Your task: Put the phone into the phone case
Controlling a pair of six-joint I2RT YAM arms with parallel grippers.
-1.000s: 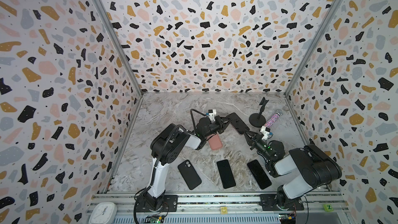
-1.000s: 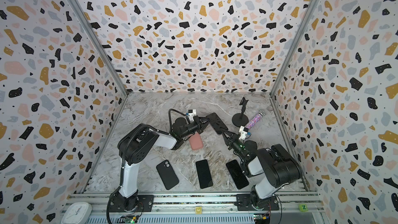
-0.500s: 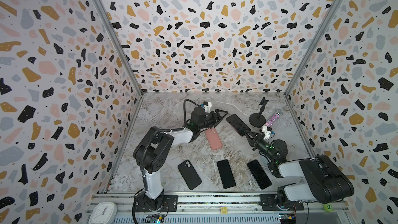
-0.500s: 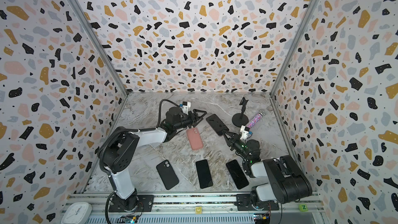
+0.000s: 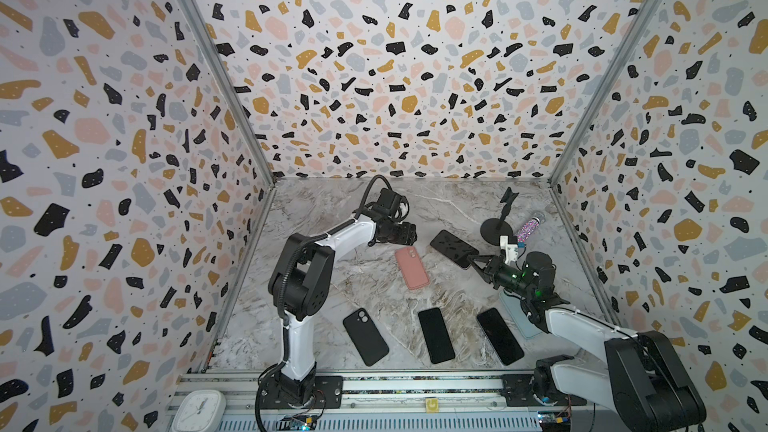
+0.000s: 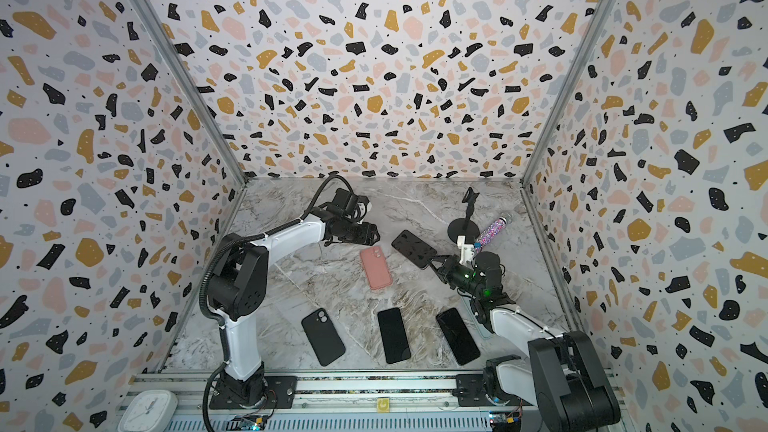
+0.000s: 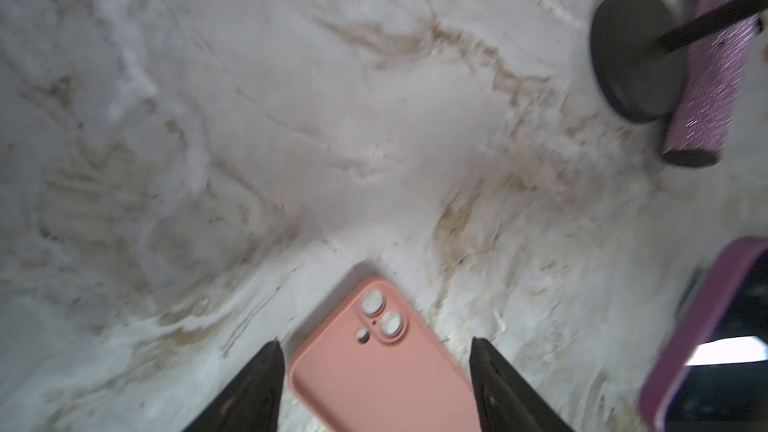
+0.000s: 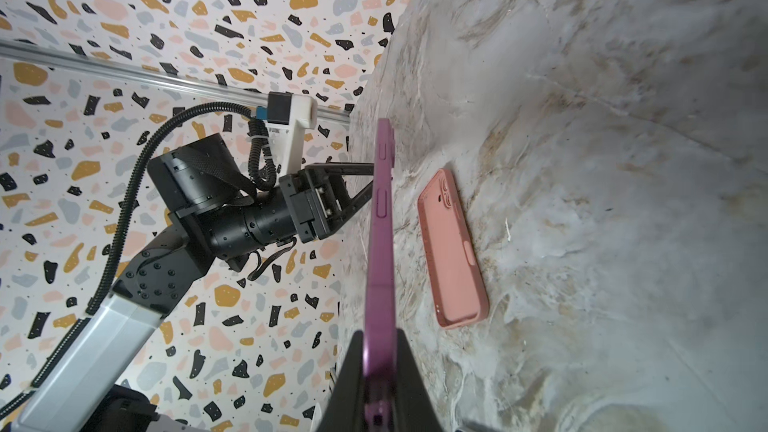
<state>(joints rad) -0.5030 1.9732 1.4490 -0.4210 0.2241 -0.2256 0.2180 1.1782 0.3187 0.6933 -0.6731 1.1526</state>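
Note:
A pink phone case [image 5: 411, 268] [image 6: 375, 268] lies flat on the marble table, open side up with its camera holes toward the far end. My left gripper [image 5: 411, 236] [image 7: 376, 349] is open just beyond that end, its fingers apart on either side of the case [image 7: 386, 367] without gripping it. To the right, my right gripper [image 5: 471, 261] [image 8: 380, 336] is shut on one end of the phone [image 5: 453, 248] [image 8: 380, 222]. The phone has a dark screen and a purple rim, and it is held above the table beside the case [image 8: 453, 247].
Near the front edge lie a black case [image 5: 365, 336] and two dark phones [image 5: 436, 334] [image 5: 500, 336]. A pale blue case [image 5: 515, 317] lies partly under my right arm. A black stand [image 5: 496, 228] and a glittery purple cylinder [image 5: 528, 228] sit at the back right.
My left gripper opened, let go of the phone and drew back toward the far left. The pink case still lies flat. The right gripper still holds the phone in nearly the same place.

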